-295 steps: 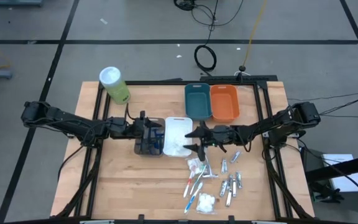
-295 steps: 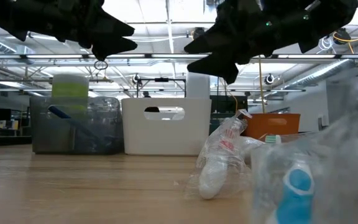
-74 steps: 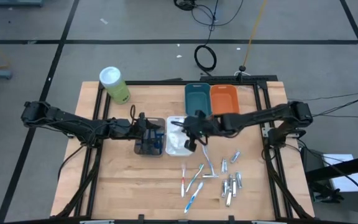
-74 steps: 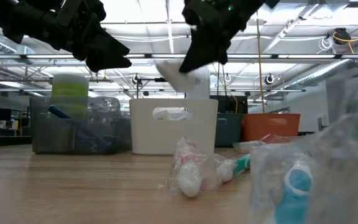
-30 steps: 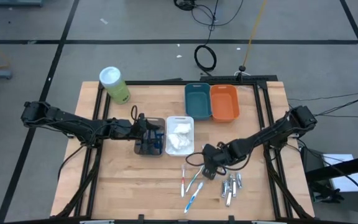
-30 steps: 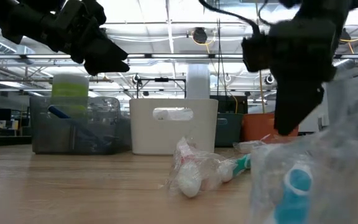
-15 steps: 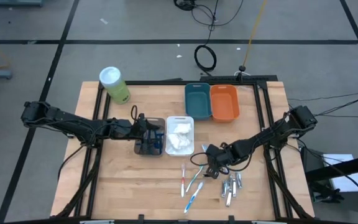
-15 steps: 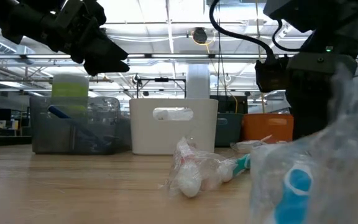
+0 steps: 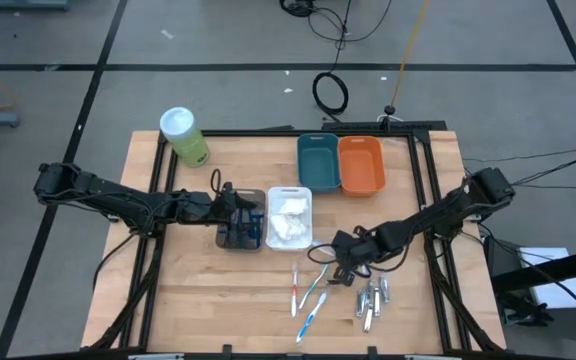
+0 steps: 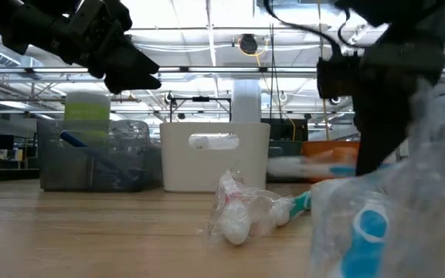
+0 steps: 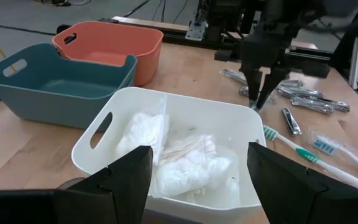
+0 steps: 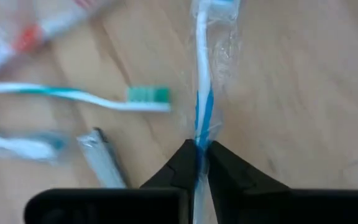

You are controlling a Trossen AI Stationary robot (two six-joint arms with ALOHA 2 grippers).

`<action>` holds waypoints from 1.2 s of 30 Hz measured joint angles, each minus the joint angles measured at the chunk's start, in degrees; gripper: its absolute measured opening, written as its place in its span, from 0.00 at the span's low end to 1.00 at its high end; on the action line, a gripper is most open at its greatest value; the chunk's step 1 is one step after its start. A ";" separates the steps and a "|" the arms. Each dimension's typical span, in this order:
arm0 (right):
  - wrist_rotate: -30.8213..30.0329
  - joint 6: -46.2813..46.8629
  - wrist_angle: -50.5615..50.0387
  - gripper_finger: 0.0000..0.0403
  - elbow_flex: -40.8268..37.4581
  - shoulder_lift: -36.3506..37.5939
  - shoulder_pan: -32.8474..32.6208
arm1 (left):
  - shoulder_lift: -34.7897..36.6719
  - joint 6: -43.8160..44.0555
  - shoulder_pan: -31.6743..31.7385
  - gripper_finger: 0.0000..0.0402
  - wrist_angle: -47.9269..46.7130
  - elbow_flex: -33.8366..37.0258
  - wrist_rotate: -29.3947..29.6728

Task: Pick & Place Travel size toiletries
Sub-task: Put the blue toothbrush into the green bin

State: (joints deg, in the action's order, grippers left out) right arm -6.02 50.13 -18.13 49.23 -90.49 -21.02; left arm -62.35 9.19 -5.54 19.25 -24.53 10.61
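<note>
Right wrist view: the right gripper (image 12: 197,152) is closed on a blue-and-white toothbrush (image 12: 202,81) in a clear wrapper, pinching the handle between its two fingertips. The toothbrush's long axis runs straight ahead of the gripper, in line with the wrist, so the grasp sits near one end and most of the length projects forward. A green-bristled toothbrush (image 12: 79,94) lies crosswise just beside it on the bench (image 12: 291,93), and a small silvery nail clipper lies near the gripper.

In the high view, the right gripper (image 9: 336,258) is low over the bench, at the edge of the loose toiletries: toothbrushes (image 9: 306,295) toward the front edge and silvery nail clippers on the right-arm side. The right arm reaches in from the right edge, extended and angled toward the bench centre. The white bin (image 9: 289,217), already holding soft white packets (image 11: 179,155), lies just beyond the gripper toward the far side. The teal bin (image 9: 317,162) and orange bin (image 9: 360,164) stand farther back.

The left gripper (image 9: 236,212) hangs over the transparent bin (image 9: 239,224) beside the white bin, fingers spread wide and holding nothing. The right arm is clearly the nearer to the toothbrush.

Judgement: the next move is a lift, with the projecting length liable to swing.
</note>
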 joint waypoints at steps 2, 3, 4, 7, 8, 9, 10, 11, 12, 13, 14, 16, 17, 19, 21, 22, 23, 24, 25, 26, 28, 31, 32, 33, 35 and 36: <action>-1.09 -0.89 0.09 0.05 0.00 2.36 0.00 | 0.00 0.01 0.00 0.65 0.44 0.00 0.00; -2.18 -1.53 0.11 0.04 0.00 3.66 0.00 | 0.00 0.00 0.00 0.65 0.55 0.00 0.00; -3.60 -2.29 0.06 0.03 0.00 5.30 -0.05 | 0.00 0.00 0.00 0.65 0.59 0.00 0.00; -9.51 -5.39 0.44 0.02 0.00 10.30 -0.83 | 0.00 0.02 0.00 0.65 0.77 0.00 0.00; -12.50 -6.84 0.48 0.02 0.00 11.92 -1.32 | 0.00 0.02 0.00 0.65 1.02 0.00 0.00; -15.80 -8.53 0.61 0.03 0.00 13.55 -1.83 | -0.01 0.01 0.00 0.65 1.30 0.00 0.00; -19.16 -10.32 1.07 0.03 0.00 14.99 -2.39 | 0.00 -0.11 0.00 0.65 1.63 0.00 0.00; -22.52 -12.40 1.83 0.04 0.00 16.22 -2.86 | 0.00 -0.64 0.00 0.65 2.12 0.00 0.00; -25.69 -14.75 2.76 0.04 0.00 17.21 -3.25 | 0.00 -1.26 0.00 0.65 2.89 0.00 0.00; -28.47 -17.30 4.23 0.04 -0.09 17.96 -3.58 | 0.00 -1.81 0.00 0.65 3.85 0.00 0.00; -30.87 -20.09 7.16 0.04 -0.53 18.40 -3.79 | 0.00 -2.31 0.00 0.65 4.97 0.00 0.00; -33.96 -27.06 15.36 0.03 -2.60 18.78 -3.79 | 0.00 -3.72 0.00 0.65 7.77 0.00 -0.01; -34.59 -31.02 20.67 0.03 -4.11 18.74 -3.59 | 0.00 -4.50 0.00 0.65 9.31 0.00 -0.01; -33.95 -38.68 32.87 0.03 -7.67 18.61 -3.03 | -0.54 -6.08 0.00 0.65 13.27 0.00 0.06; -32.92 -44.34 44.62 0.03 -11.61 18.34 -2.47 | -1.99 -6.81 0.07 0.65 18.55 0.00 1.04; -32.81 -46.77 50.01 0.04 -13.76 18.25 -2.28 | -2.82 -6.75 0.13 0.65 21.24 0.02 1.58; -32.82 -48.71 55.28 0.04 -15.94 18.24 -2.27 | -3.87 -6.69 0.11 0.65 24.51 0.00 1.66; -32.83 -50.27 60.09 0.04 -17.89 18.24 -2.27 | -5.29 -6.69 0.13 0.65 27.97 -0.02 1.60; -32.76 -51.45 64.53 0.04 -19.64 18.24 -2.27 | -6.68 -6.94 0.17 0.65 30.61 -0.30 1.49; -32.58 -52.26 68.37 0.04 -21.25 18.26 -2.26 | -8.16 -7.40 0.15 0.65 32.32 -0.63 1.18; -31.03 -52.81 73.98 0.04 -23.85 18.28 -1.93 | -11.49 -8.08 0.17 0.65 34.01 -2.46 -0.53; -28.48 -53.02 79.63 0.04 -26.22 18.26 -1.75 | -16.60 -8.20 0.13 0.65 34.57 -6.83 -2.55; -28.33 -53.00 80.38 0.04 -26.47 18.26 -1.76 | -18.43 -8.51 0.15 0.65 34.59 -8.50 -3.13; -28.27 -53.03 80.40 0.04 -26.61 18.28 -1.78 | -20.04 -8.89 0.15 0.65 34.44 -10.13 -3.40; -28.16 -53.02 79.97 0.04 -26.63 18.25 -1.81 | -23.10 -9.76 0.15 0.65 34.43 -13.76 -4.73; -28.15 -53.00 79.97 0.04 -26.64 18.24 -1.81 | -24.43 -10.22 0.15 0.65 34.49 -15.52 -5.51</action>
State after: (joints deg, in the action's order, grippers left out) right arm -34.18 -2.87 61.84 22.59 -72.25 -22.83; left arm -86.78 -1.03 -5.39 53.74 -40.06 5.10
